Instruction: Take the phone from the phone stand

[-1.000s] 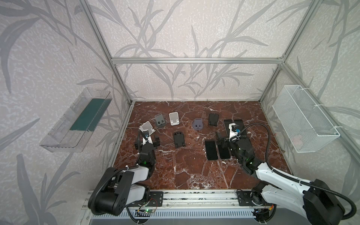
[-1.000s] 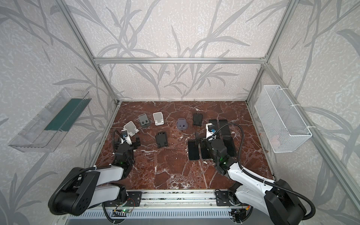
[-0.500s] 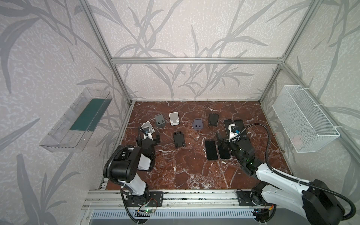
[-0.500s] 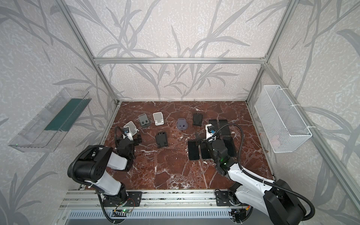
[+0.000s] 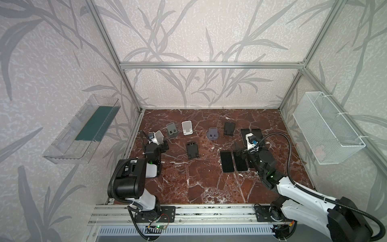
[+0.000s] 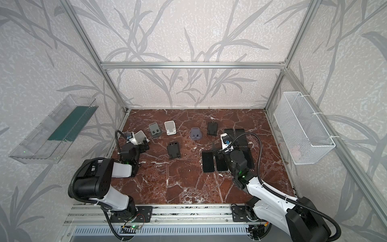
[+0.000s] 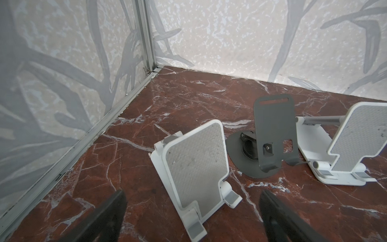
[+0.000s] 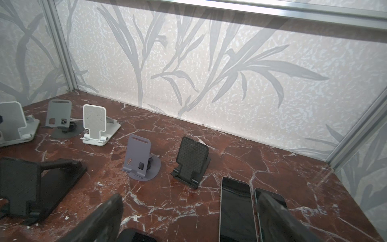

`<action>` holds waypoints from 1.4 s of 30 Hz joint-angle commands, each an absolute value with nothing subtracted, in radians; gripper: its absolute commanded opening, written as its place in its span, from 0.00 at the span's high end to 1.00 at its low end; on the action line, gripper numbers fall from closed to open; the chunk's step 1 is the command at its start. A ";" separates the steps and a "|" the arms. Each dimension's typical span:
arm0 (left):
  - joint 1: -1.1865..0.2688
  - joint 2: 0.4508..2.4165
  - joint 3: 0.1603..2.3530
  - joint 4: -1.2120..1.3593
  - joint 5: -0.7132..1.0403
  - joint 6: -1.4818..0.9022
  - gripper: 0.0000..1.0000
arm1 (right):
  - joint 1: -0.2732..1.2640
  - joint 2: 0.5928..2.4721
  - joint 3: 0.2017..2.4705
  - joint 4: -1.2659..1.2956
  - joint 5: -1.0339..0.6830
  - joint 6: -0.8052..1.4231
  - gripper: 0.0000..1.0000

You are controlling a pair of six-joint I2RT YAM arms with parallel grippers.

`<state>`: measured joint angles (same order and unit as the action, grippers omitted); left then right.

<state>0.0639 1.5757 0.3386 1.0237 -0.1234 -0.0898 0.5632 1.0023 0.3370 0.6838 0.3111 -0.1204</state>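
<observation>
Left end effector [image 7: 191,197]: jaws apart, empty, facing a white stand [image 7: 194,159].
Right end effector [image 8: 189,197]: jaws apart, empty; we see it low over the tabletop [image 5: 188,184].
Phones [image 5: 227,161]: flat on the tabletop, right of centre in both top views.

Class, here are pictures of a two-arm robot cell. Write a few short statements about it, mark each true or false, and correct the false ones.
1. The left end effector and the right end effector are both open and hold nothing. True.
2. A phone rests on the lavender stand. False: that stand is empty.
3. Phones lie flat on the marble table by the right end effector. True.
4. The white wire basket hangs on the left arm's side. False: it hangs on the right arm's side, and a clear tray hangs on the left arm's side.
</observation>
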 commanded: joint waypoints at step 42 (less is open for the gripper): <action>0.058 1.562 0.351 0.988 -0.101 -0.080 0.01 | 0.130 1.592 0.360 1.016 0.223 -0.044 0.01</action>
<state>0.0601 1.5757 0.3386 0.9939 -0.1028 -0.0883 0.1299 1.6154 0.3458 1.0332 0.2447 -0.0704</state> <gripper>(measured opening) 0.991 0.991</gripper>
